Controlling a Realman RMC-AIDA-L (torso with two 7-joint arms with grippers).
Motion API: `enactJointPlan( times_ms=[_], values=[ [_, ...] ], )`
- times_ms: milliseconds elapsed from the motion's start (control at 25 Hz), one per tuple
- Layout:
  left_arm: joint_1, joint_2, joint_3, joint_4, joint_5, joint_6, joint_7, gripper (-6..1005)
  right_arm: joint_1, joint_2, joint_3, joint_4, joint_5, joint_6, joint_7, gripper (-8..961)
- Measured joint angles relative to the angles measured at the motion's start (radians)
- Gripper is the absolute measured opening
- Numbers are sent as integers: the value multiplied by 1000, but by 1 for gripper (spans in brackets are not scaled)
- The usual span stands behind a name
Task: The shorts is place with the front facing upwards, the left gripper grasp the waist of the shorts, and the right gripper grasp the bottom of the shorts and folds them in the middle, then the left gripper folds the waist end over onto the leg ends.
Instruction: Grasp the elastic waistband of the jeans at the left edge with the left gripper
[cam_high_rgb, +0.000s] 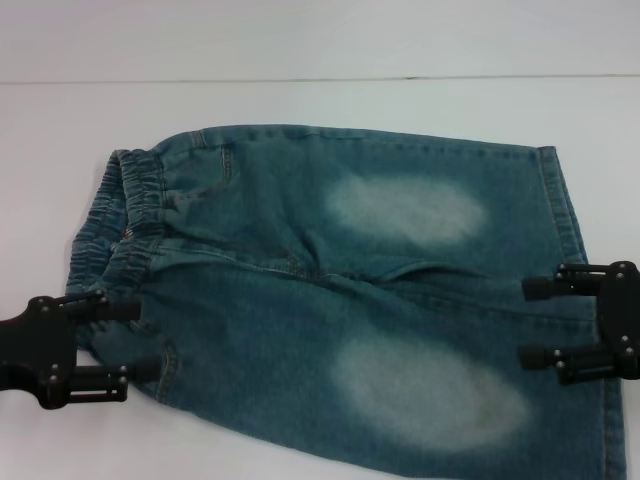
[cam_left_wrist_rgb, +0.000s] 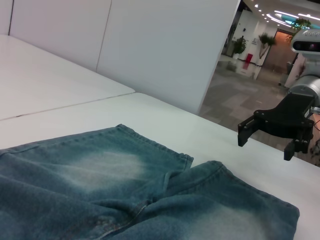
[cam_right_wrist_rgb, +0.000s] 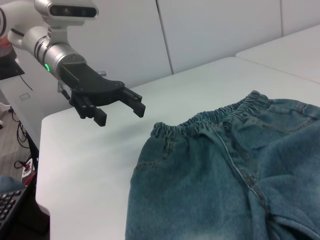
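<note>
The shorts (cam_high_rgb: 330, 290) lie flat on the white table (cam_high_rgb: 300, 100), pale thigh patches up. Their ruched elastic waist (cam_high_rgb: 130, 210) is at the left, and the bottom of the shorts, two straight leg ends (cam_high_rgb: 565, 210), is at the right. The left gripper (cam_high_rgb: 140, 340) hovers open at the near corner of the waist, fingers pointing at the cloth. The right wrist view shows the left gripper (cam_right_wrist_rgb: 121, 117) raised above the table, apart from the waist (cam_right_wrist_rgb: 220, 116). The right gripper (cam_high_rgb: 527, 322) hovers open over the near leg's hem. The left wrist view shows the right gripper (cam_left_wrist_rgb: 265, 145) above the table, holding nothing.
A seam (cam_high_rgb: 300, 79) runs across the table behind the shorts. White wall panels (cam_left_wrist_rgb: 165, 45) stand past the table's far side. The table's left edge (cam_right_wrist_rgb: 42, 165) drops to the floor, where a keyboard (cam_right_wrist_rgb: 10, 205) sits low.
</note>
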Motion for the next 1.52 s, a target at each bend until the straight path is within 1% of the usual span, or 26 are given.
enactJointPlan(
  times_ms=[200,400,480,560,680,800,920,1000,1200,1440,1520],
  values=[
    [-1,0,4,8,0,-22,-35,855,2,2,-2,0,0,-6,-1,885],
    [-8,1,22,99,2,-107,-178,854,3,3,0,2,0,0,-1,885],
    [-16,2,30,156,11,-142,-242,854,3,3,0,2,0,-1,-1,885],
    [-24,2,49,201,41,-173,-291,854,4,3,0,2,0,0,-1,885],
    [-54,8,87,249,140,-203,-361,853,2,3,0,2,0,0,-1,885],
    [-89,16,116,256,245,-201,-400,850,0,3,0,2,0,1,-1,884],
    [-107,16,143,257,308,-204,-422,835,0,3,0,1,0,2,-1,884],
    [-114,12,154,260,329,-211,-430,823,-1,3,0,1,0,2,-1,884],
    [-116,-3,164,258,332,-259,-424,795,-1,3,0,1,-1,6,-1,883],
    [-113,-29,217,255,334,-309,-421,763,2,5,0,2,-2,6,-1,883],
    [-113,-32,225,254,334,-318,-421,752,3,6,0,3,-2,6,-1,883]
  ],
)
